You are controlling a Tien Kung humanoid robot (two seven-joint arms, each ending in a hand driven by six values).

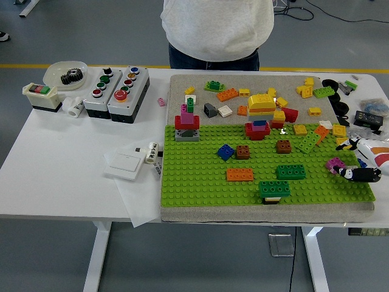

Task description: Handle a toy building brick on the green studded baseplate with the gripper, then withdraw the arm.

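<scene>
The green studded baseplate (200,182) covers the front of a grey mat and carries several bricks. A small magenta brick (333,163) sits on it near its right edge. My right hand (344,159) comes in from the right edge with its fingers spread and open. One black fingertip (344,173) lies just right of the magenta brick, and I cannot tell whether it touches. Other bricks on the plate include a dark green one (291,171), an orange one (240,174) and a blue one (225,151). The left arm is out of view.
Loose bricks lie on the grey mat (182,85) behind the plate. Two button boxes (115,91), a bowl with a gear (67,74) and a white switch (124,162) stand at the left. A person in a white top (216,27) stands at the far side, hands hidden.
</scene>
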